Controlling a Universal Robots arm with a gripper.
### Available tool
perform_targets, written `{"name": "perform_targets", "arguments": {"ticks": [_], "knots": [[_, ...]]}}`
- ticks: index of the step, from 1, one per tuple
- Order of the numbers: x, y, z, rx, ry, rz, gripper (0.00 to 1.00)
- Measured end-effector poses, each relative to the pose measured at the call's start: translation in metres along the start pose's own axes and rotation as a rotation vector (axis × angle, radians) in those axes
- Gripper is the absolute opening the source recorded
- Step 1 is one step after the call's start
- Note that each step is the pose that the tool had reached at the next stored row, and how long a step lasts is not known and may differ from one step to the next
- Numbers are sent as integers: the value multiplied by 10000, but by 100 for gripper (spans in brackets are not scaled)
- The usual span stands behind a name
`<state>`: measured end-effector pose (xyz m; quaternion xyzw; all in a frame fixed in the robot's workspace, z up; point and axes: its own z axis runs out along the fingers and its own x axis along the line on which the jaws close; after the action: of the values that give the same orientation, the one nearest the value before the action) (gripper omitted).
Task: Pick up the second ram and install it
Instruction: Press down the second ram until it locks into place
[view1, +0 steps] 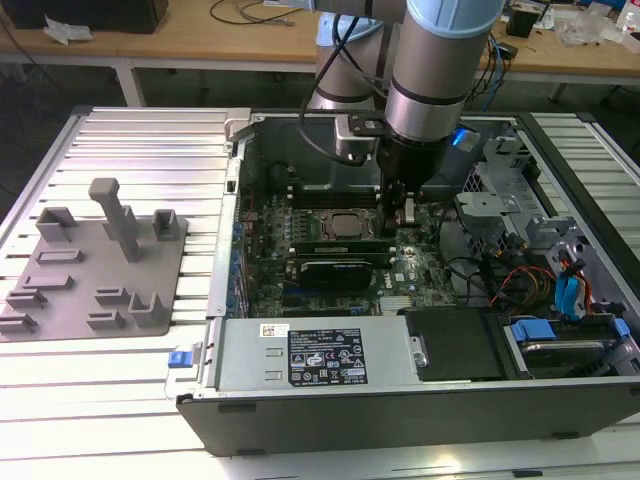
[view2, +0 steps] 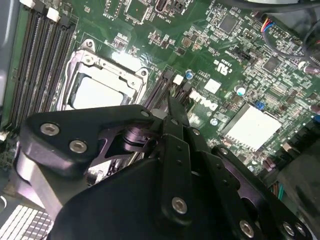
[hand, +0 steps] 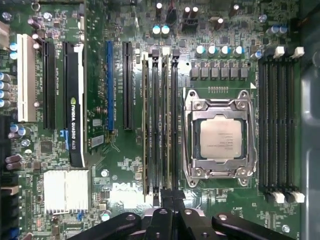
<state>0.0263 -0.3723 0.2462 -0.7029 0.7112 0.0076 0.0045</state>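
A matt grey plastic plate with upright posts (view1: 95, 262) lies on a ribbed, shiny metal table (view1: 150, 140) beside a glossy green circuit motherboard (hand: 125, 170) with a bright metal processor frame (hand: 220, 135).
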Motion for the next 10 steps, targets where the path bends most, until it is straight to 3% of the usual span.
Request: {"name": "perform_targets", "arguments": {"ticks": [4, 10], "knots": [[-5, -9, 113, 0, -2, 0, 8], [-3, -10, 156, -1, 1, -1, 8]]}}
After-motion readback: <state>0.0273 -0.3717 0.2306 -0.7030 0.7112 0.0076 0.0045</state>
